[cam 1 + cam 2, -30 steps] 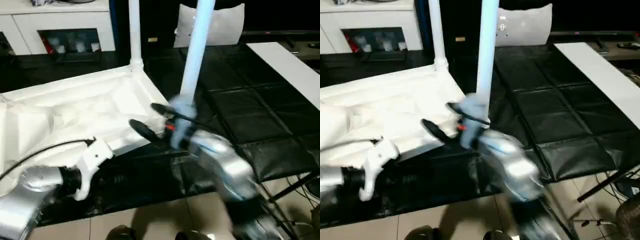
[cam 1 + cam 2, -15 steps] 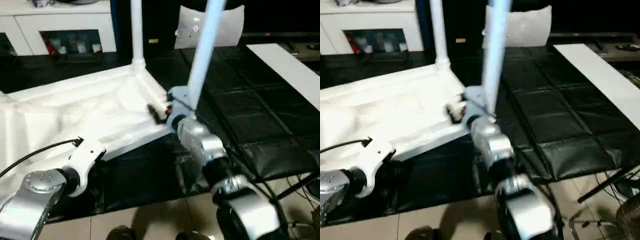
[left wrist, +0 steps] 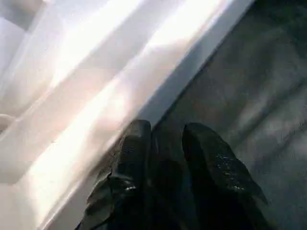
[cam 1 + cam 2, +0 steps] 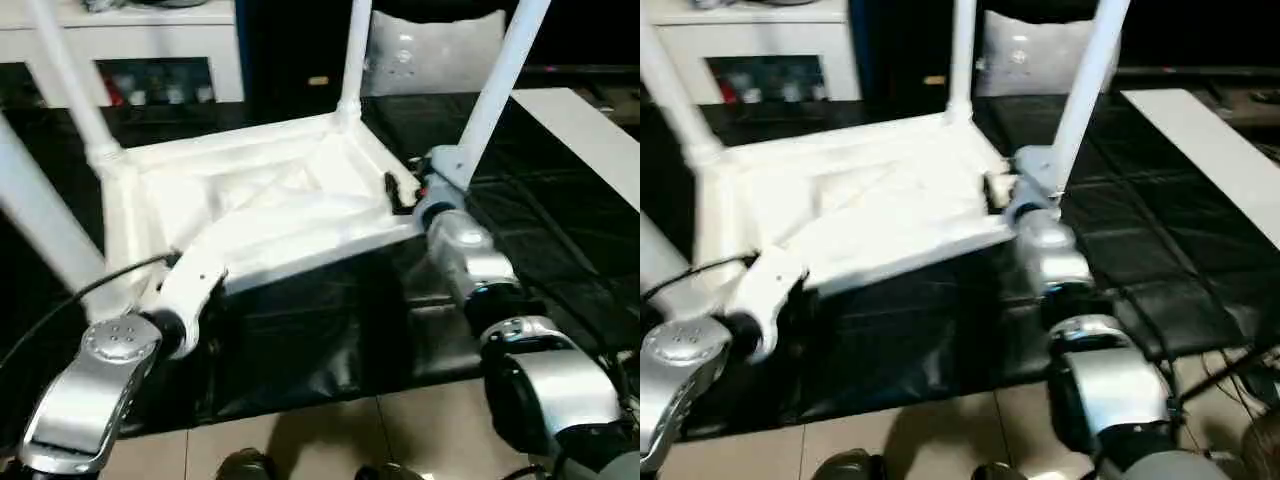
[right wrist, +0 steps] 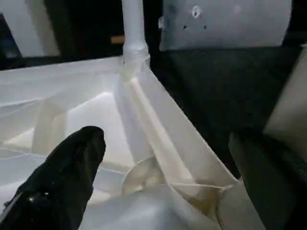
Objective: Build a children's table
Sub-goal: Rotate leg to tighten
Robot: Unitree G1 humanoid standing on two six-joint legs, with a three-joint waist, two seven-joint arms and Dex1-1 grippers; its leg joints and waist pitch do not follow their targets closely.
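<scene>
The children's table [image 4: 270,190] lies upside down on the black mat, white, ribbed underside up. Three legs stand in its corners: far [image 4: 352,50], back left [image 4: 70,90] and near left [image 4: 35,215]. A fourth leg [image 4: 495,80] leans up just outside the near right corner, next to my right gripper [image 5: 165,143]. That gripper is open and straddles the corner, one finger [image 5: 62,182] over the inside near a round empty socket [image 5: 144,175]. My left gripper [image 3: 165,132] sits at the table's front rim [image 3: 110,120], its fingers nearly together on the edge.
The black mat bench [image 4: 560,230] runs on to the right, with a long white board [image 4: 590,130] along its far right side. A white cabinet [image 4: 150,30] and a pale panel [image 4: 430,50] stand behind. Tiled floor [image 4: 330,440] lies below the bench's front edge.
The table has swung and slid to the right with both grippers on it, bringing its two left legs into view. The leaning leg moved right together with my right gripper.
</scene>
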